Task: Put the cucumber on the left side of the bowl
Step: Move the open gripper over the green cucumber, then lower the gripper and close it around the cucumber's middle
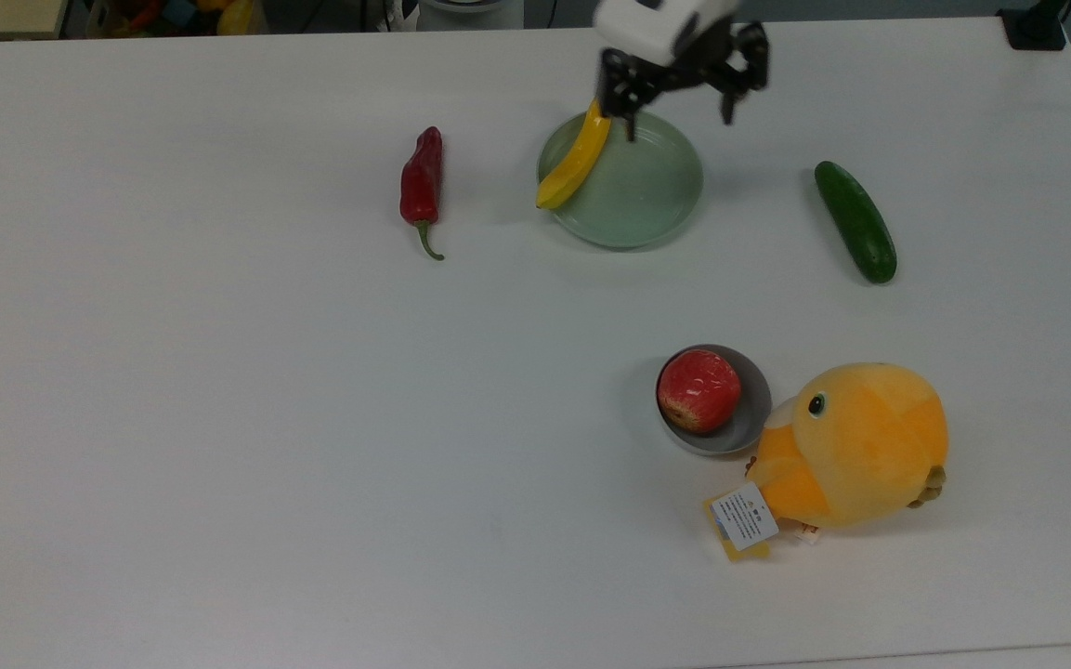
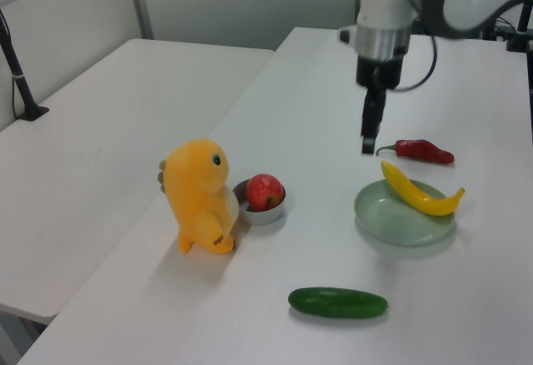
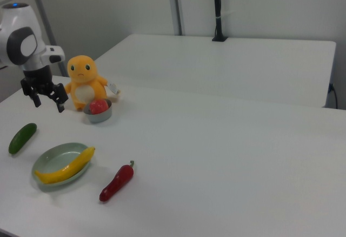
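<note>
The dark green cucumber [image 1: 855,221] lies flat on the white table at the top view's right, also seen near the front edge in the left view [image 2: 337,302] and at the right view's left [image 3: 22,138]. The small grey bowl [image 1: 753,409] holds a red apple [image 1: 698,390] and touches an orange plush toy [image 1: 855,446]. My gripper [image 1: 679,127] hangs open and empty above the far rim of the green plate [image 1: 637,200], left of the cucumber in the top view. It is well above the table in the left view [image 2: 367,144] and the right view [image 3: 48,106].
A yellow banana [image 1: 577,158] rests across the plate's left rim in the top view. A red chili [image 1: 422,181] lies further left. The table between the bowl and the chili is bare white surface. A second table [image 2: 125,107] stands alongside.
</note>
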Controlling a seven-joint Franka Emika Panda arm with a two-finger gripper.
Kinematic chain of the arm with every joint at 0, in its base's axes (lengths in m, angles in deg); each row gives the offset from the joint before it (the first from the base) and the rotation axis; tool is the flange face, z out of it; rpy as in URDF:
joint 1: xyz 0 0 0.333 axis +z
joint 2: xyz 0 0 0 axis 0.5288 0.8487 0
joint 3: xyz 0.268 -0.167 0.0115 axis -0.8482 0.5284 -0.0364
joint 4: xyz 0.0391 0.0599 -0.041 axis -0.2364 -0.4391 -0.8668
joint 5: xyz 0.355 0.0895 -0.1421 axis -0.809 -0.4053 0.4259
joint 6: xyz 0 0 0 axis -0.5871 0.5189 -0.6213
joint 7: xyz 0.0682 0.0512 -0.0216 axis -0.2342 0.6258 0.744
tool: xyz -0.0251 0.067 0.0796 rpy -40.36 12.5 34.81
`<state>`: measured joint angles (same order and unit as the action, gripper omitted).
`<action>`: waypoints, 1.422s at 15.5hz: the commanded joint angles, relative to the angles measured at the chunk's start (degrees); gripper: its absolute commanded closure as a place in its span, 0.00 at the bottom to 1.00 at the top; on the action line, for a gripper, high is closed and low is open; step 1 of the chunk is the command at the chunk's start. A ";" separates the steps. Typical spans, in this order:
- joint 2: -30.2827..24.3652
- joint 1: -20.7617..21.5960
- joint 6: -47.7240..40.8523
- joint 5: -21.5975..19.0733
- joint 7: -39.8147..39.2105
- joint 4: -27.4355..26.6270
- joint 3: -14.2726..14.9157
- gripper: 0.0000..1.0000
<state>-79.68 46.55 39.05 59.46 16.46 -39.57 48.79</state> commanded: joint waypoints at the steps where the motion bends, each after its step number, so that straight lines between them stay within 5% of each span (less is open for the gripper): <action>1: 6.96 4.09 4.58 3.03 5.91 4.84 -1.20 0.00; 12: 18.47 13.23 10.39 9.53 15.48 10.82 -1.46 0.00; 22: 22.61 19.48 17.68 10.24 19.36 10.74 -1.64 0.00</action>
<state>-59.97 65.19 55.54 68.31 34.34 -29.89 46.97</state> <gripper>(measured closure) 0.000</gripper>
